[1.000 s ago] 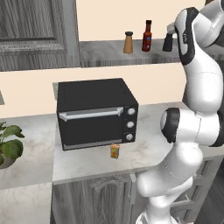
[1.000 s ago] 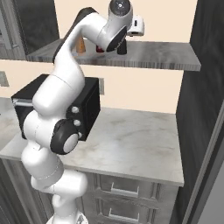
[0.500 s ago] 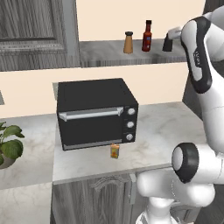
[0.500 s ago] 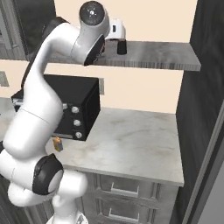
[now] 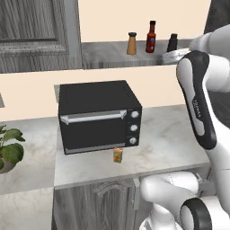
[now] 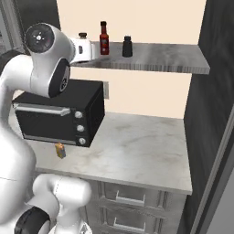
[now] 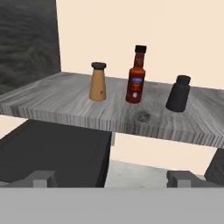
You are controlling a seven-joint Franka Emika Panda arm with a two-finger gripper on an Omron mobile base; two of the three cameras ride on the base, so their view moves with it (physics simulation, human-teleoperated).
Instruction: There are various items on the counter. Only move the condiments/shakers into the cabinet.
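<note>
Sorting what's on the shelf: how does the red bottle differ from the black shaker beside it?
The red bottle is taller and slimmer than the black shaker. The bottle carries a label and a narrow neck; the shaker is plain black and squat. Both stand upright on the grey shelf with dark caps.

Three condiment containers stand on the cabinet's shelf (image 7: 65,105): one tan shaker (image 7: 98,82), one red sauce bottle (image 7: 137,75) and one black shaker (image 7: 179,93). One black toaster oven (image 5: 98,116) sits on the bench (image 6: 137,151), with one small orange carton (image 5: 117,155) in front of it. One potted plant (image 5: 8,148) shows at the left edge.
</note>
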